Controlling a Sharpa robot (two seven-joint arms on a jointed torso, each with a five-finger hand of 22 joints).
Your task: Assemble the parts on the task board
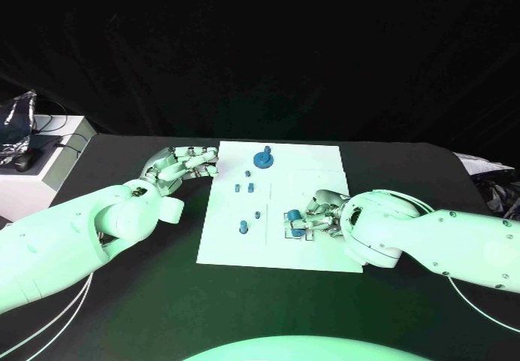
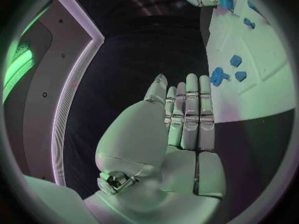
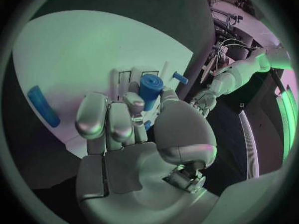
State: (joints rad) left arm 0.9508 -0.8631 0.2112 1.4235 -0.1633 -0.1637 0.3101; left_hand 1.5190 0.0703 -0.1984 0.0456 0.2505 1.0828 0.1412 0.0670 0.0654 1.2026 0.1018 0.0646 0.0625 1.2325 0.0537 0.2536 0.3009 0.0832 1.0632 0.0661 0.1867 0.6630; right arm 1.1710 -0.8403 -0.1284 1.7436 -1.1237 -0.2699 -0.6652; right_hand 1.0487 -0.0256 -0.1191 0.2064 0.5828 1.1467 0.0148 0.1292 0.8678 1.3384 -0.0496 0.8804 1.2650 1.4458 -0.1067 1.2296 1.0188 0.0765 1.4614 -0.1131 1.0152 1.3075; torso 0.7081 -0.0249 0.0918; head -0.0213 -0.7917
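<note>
Mid-task. Right hand (image 1: 323, 214) grips a blue cylinder (image 3: 149, 90) at the board's (image 1: 314, 162) near right part. Left hand (image 1: 179, 164) is released, fingers straight, beside the board's left edge. Several parts, like the gear (image 1: 262, 159), look seated; small ones (image 1: 246, 224) remain loose.

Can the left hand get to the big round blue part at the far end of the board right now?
Probably yes: the left hand rests empty beside the task board, nothing between it and the round blue part.
</note>
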